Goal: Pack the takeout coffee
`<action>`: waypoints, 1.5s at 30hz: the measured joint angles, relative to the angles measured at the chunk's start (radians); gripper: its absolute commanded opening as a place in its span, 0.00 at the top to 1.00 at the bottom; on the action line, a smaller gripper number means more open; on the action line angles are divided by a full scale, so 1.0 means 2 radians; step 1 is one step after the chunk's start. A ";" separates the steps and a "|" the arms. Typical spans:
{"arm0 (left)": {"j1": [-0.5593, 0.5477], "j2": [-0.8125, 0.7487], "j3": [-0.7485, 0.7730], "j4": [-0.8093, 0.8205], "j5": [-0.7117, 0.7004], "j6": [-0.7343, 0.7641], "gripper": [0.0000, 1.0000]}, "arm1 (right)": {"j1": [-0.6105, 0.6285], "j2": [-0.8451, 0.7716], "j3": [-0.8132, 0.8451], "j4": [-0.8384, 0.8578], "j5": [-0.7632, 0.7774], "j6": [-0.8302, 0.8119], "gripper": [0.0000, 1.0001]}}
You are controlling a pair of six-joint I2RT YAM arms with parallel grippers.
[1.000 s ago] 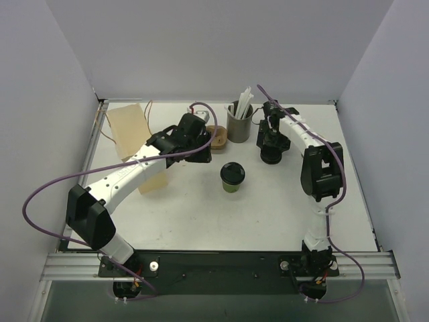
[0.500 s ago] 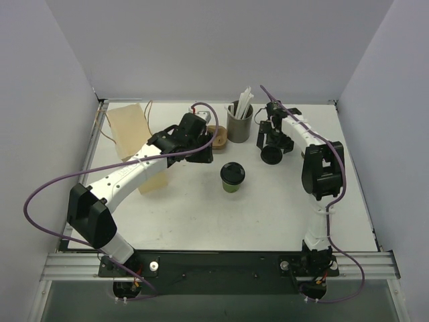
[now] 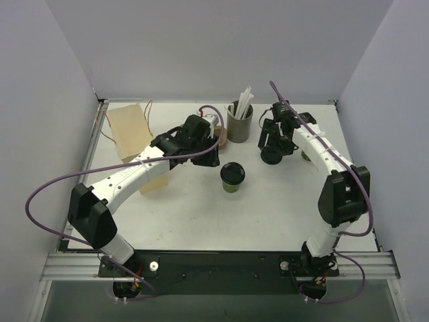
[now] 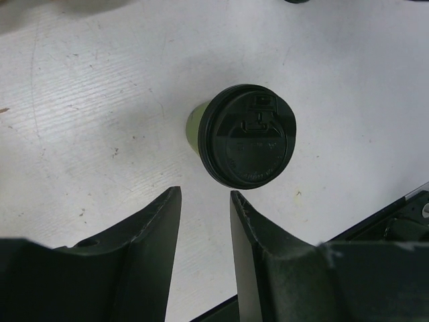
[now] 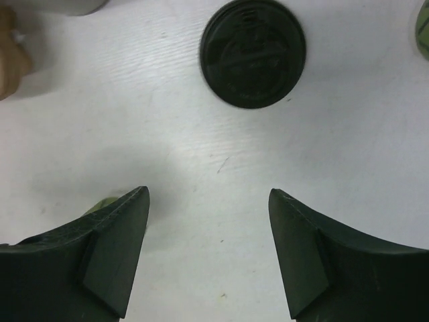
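Note:
The takeout coffee (image 3: 232,178) is a small green cup with a black lid, standing upright mid-table. In the left wrist view the cup (image 4: 247,136) is just beyond my fingertips. My left gripper (image 4: 205,193) is open by a narrow gap with nothing in it. From above the left gripper (image 3: 209,158) hangs up and to the left of the cup. My right gripper (image 5: 208,193) is open and empty over bare table. In the top view the right gripper (image 3: 271,146) hovers right of the straw cup.
A loose black lid (image 5: 253,54) lies flat ahead of the right fingertips. A grey cup of white straws (image 3: 239,122) stands at the back, next to a brown cardboard piece (image 3: 218,137). A tan paper bag (image 3: 129,131) lies back left. Something green (image 3: 305,157) peeks from behind the right arm.
My left gripper has shifted slightly right and nearer, toward the lidded cup. The right arm's elbow has swung out to the right while its gripper stays over the loose lid.

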 measured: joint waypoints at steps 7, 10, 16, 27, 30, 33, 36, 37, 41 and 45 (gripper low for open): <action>-0.005 0.025 0.000 0.014 0.011 0.000 0.59 | 0.062 -0.100 -0.040 -0.001 -0.019 0.035 0.48; -0.005 0.041 0.000 0.018 0.013 0.001 0.59 | 0.087 -0.114 -0.054 -0.002 -0.024 0.054 0.53; -0.006 0.056 0.000 0.022 0.019 0.001 0.60 | 0.116 -0.115 -0.067 -0.005 -0.030 0.079 0.60; -0.008 0.058 0.000 0.030 0.029 0.001 0.60 | 0.147 -0.111 -0.067 -0.005 -0.032 0.098 0.66; -0.008 0.061 0.000 0.033 0.033 0.002 0.60 | 0.154 -0.103 -0.067 -0.004 -0.033 0.099 0.67; -0.008 0.066 0.000 0.036 0.034 0.002 0.61 | 0.160 -0.092 -0.067 -0.004 -0.034 0.101 0.69; -0.008 0.070 0.000 0.039 0.034 0.002 0.62 | 0.164 -0.080 -0.067 -0.004 -0.034 0.102 0.70; -0.008 0.071 0.000 0.040 0.034 0.002 0.63 | 0.165 -0.077 -0.067 -0.004 -0.034 0.103 0.71; -0.008 0.072 -0.001 0.041 0.034 0.002 0.64 | 0.168 -0.076 -0.067 -0.004 -0.034 0.104 0.72; -0.008 0.072 -0.005 0.042 0.034 0.003 0.66 | 0.169 -0.075 -0.067 -0.004 -0.034 0.106 0.73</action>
